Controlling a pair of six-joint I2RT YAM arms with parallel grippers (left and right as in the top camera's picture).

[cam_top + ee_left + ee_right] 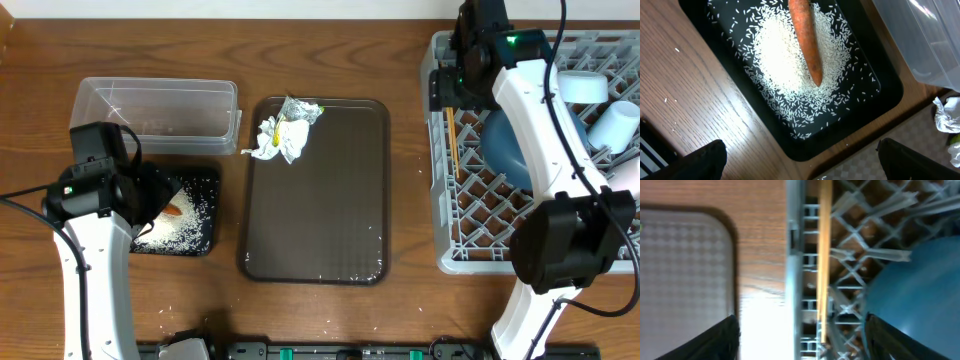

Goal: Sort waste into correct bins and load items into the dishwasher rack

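Loose white rice (790,65) and an orange carrot piece (807,45) lie in the black tray (880,100). My left gripper (800,167) hovers open above that tray's corner, holding nothing. Crumpled tissue (275,140) and the crinkled wrapper (300,110) rest on the brown tray (315,210). The clear tub (155,115) stands behind the black tray (200,185). The grey dishwasher rack (470,225) holds the dark blue bowl (510,150) and the chopsticks (825,255), which lie along its left wall. My right gripper (805,340) is open above them, its fingers apart from the chopsticks.
Two pale cups (612,125) sit at the rack's back right. Stray rice grains dot the wooden table (400,300) around the trays. The right arm (550,130) reaches across the rack, and the left arm (95,250) stands at the front left.
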